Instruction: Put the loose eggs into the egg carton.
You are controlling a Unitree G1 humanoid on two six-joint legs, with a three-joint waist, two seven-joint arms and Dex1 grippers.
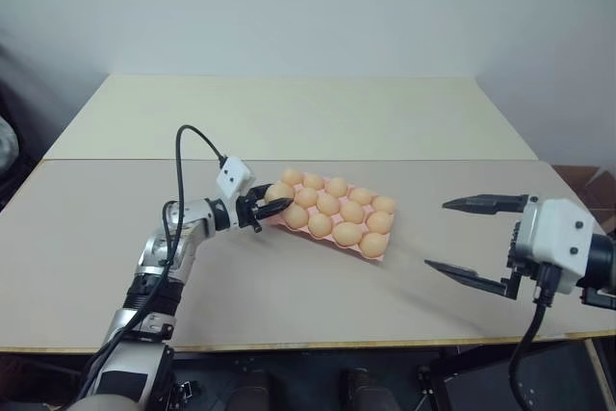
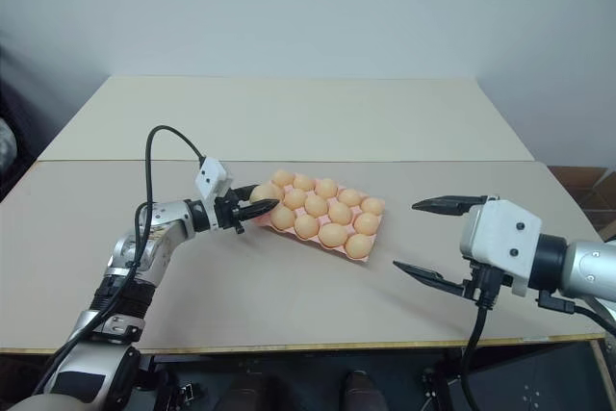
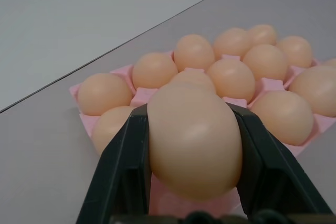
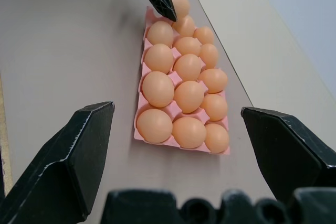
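Observation:
The pink egg carton (image 1: 272, 220) lies at the middle of the grey table with several pale orange eggs (image 1: 328, 204) in its cups. My left gripper (image 1: 269, 204) is opening around one egg (image 3: 194, 140), which is still between its black fingers (image 3: 123, 171) just above the carton's left end. In the right wrist view the same egg (image 4: 180, 1) shows at the carton's far end. My right gripper (image 1: 436, 234) stands open and empty above the table to the right of the carton, pointing toward it.
The grey table (image 1: 87, 257) joins a paler beige table (image 1: 289, 113) behind it along a seam. The front edge (image 1: 318, 342) runs close below both arms. A black cable (image 1: 181, 156) loops above my left forearm.

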